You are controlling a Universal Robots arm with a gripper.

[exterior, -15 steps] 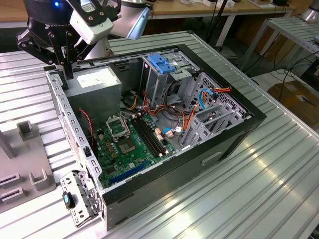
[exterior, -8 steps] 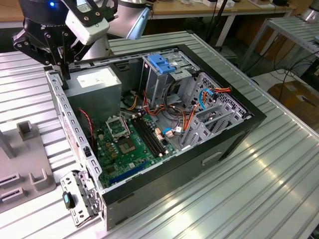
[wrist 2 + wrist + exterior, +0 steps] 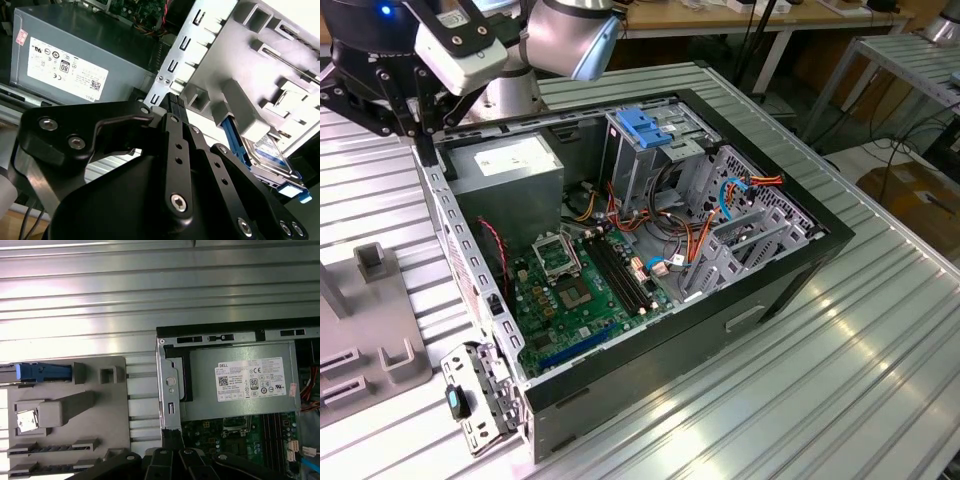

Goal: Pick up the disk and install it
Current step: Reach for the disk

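1. The black linkage gripper (image 3: 172,439) hangs over the rear-wall edge of the open black desktop PC case (image 3: 820,238). It is just beside the grey power-supply box with the white label (image 3: 240,382). It's closed. The disk is not in it.
2. The disk (image 3: 44,372) is a flat silvery hard drive in a bright blue plastic carrier. It stands on edge in a slot of the grey plastic holding fixture (image 3: 107,430), on the ribbed aluminium table (image 3: 150,290). That's beside the case and well apart from the gripper.
3. Why on edge, as I judge it: the fixture presents the carrier's narrow blue side upward. That gives a top-down grasp a repeatable place to take hold.
4. The case lies on its side with the panel off, so I get access from above to the metal drive cage (image 3: 660,160). A bare blue plastic bracket (image 3: 645,125) sits on top of the cage with no drive in it.
5. My read on the stage: early. The pick is not yet made and nothing is installed.
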